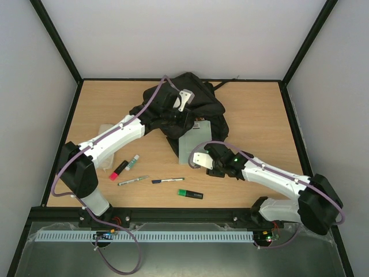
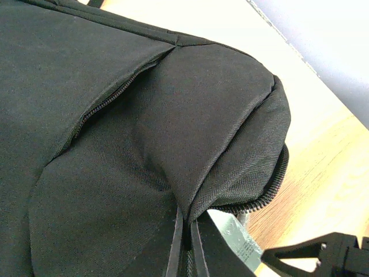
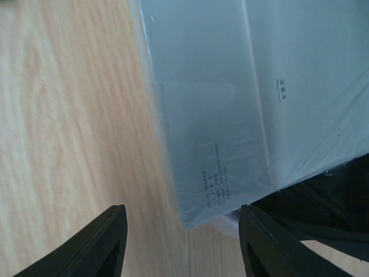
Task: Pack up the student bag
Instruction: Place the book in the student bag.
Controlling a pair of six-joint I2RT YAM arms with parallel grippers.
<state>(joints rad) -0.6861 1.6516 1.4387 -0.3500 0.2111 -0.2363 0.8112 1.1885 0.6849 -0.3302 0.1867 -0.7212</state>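
The student bag (image 1: 190, 104), a black backpack, lies at the back middle of the table. My left gripper (image 1: 173, 117) is shut on a fold of its fabric (image 2: 187, 231) beside the open zip (image 2: 271, 190), holding the flap up. A flat pale blue packet in clear wrap (image 1: 190, 144) sticks out of the bag's mouth toward me. My right gripper (image 1: 200, 161) stands open just in front of it. In the right wrist view the packet's near corner (image 3: 196, 213) lies above the gap between the fingertips of that gripper (image 3: 184, 245), touching neither.
Loose on the near table lie a red and black marker (image 1: 118, 169), a green-capped marker (image 1: 133, 162), a silver pen (image 1: 132, 180), a blue pen (image 1: 168, 180) and a green highlighter (image 1: 189, 194). A clear plastic item (image 1: 106, 130) sits under the left arm.
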